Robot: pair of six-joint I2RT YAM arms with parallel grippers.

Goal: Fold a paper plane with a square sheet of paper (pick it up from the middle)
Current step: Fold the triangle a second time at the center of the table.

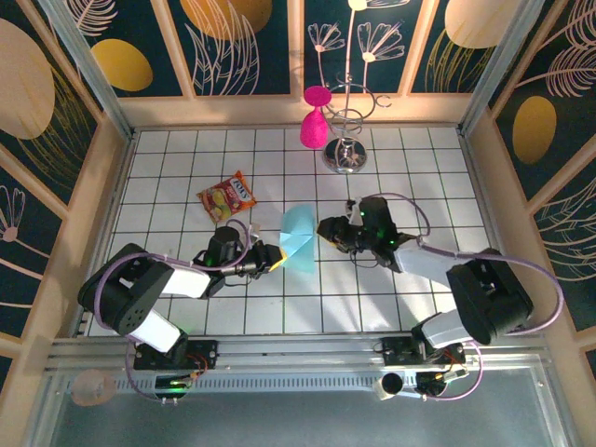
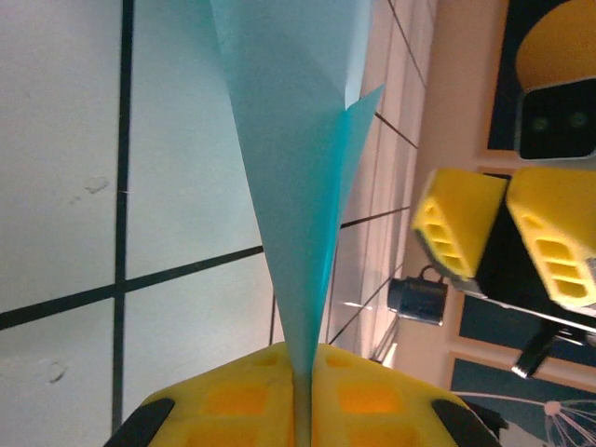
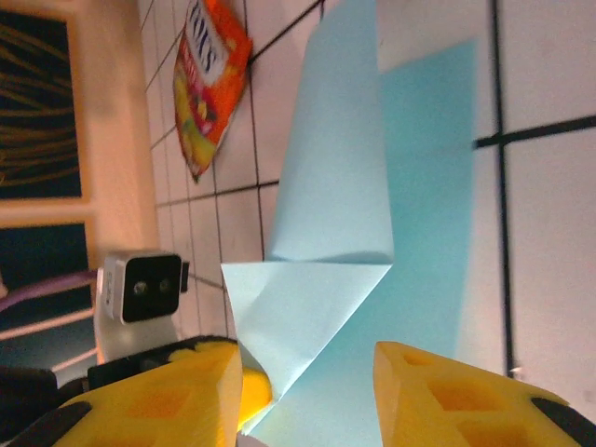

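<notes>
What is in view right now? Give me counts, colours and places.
paper plane: 1, light blue, part-folded, mid-table between the claws
snack packet: 1, red and yellow, flat on the table, left of the paper and farther back
pink vessel: 1, magenta, far centre, beside the stand
stand: 1, silvery metal, far centre
table: 1, white tiles, dark grid lines
left claw: 1, yellow fingers, shut on the paper's narrow end
right claw: 1, yellow fingers, open, at the paper's right side

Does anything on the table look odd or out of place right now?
Only the red-and-yellow snack packet: it lies crooked on the table, left of and beyond the blue paper that the left gripper pinches. The paper looks undamaged.
</notes>
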